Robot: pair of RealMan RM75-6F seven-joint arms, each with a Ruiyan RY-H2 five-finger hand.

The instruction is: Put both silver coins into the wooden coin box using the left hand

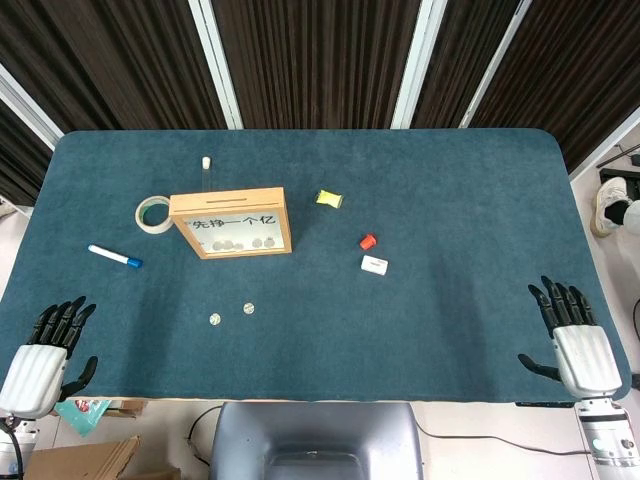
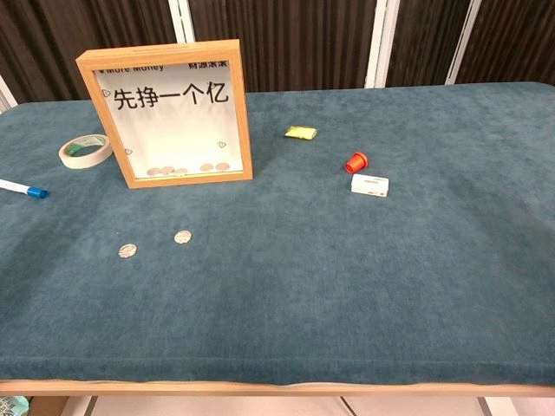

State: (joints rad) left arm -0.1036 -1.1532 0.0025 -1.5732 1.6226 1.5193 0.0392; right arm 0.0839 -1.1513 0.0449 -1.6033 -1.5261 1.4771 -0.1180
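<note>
Two silver coins lie flat on the blue cloth, one point(image 1: 214, 319) point(image 2: 127, 250) to the left of the other point(image 1: 249, 308) point(image 2: 182, 236). Behind them stands the wooden coin box point(image 1: 231, 223) point(image 2: 166, 113), a framed glass front with several coins inside at the bottom. My left hand point(image 1: 45, 355) hovers above the near left table corner, fingers spread, holding nothing. My right hand point(image 1: 577, 338) hovers above the near right edge, also spread and empty. Neither hand shows in the chest view.
A tape roll point(image 1: 153, 214) point(image 2: 86, 150) and a blue-capped marker point(image 1: 115, 256) point(image 2: 23, 189) lie left of the box. A yellow packet point(image 1: 329, 198) point(image 2: 301, 133), a red cap point(image 1: 368, 241) point(image 2: 355, 162) and a white eraser point(image 1: 374, 264) point(image 2: 370, 185) sit right of it. A small white stick point(image 1: 206, 163) lies behind the box.
</note>
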